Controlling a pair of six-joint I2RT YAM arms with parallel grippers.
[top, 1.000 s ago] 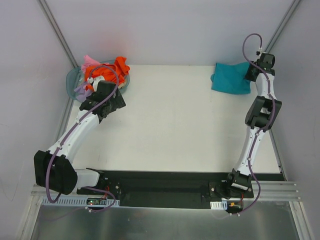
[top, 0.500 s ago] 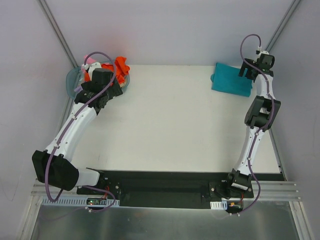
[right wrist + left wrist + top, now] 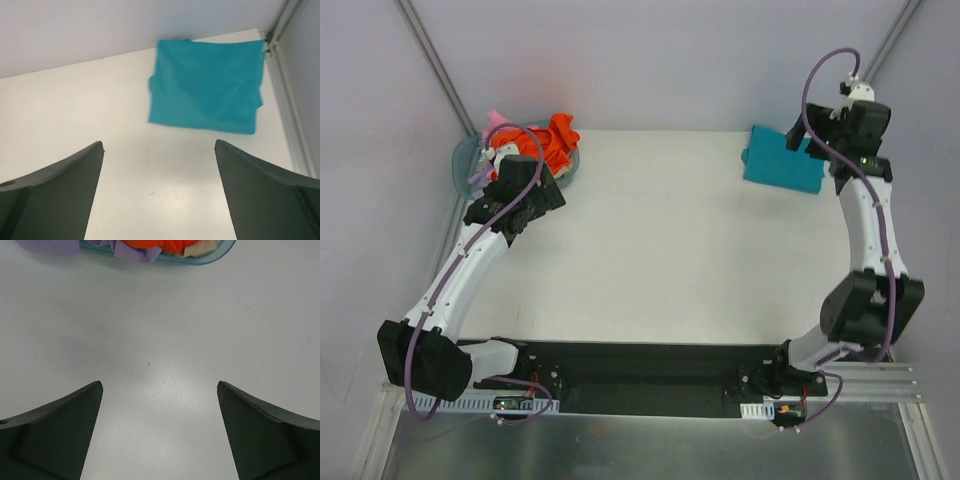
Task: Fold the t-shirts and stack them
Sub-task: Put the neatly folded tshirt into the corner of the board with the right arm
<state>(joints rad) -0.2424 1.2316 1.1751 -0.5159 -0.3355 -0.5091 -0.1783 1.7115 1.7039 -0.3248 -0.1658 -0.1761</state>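
Note:
A folded teal t-shirt lies flat at the table's far right corner, and the right wrist view shows the teal t-shirt ahead of the fingers. My right gripper hovers by its right edge, open and empty. Orange, pink and lavender t-shirts are bunched in the basket at far left. My left gripper hangs just in front of the basket, open over bare table. The orange cloth and lavender cloth show at the top edge.
The round translucent grey-blue basket sits at the far left corner, and the left wrist view catches the basket rim. A metal frame post rises right behind the teal shirt. Walls close in the table at the back and both sides.
The right gripper opened, let go of the teal shirt and drew back, and its elbow swung toward the near right. The left gripper reached toward the basket, then pulled back a little.

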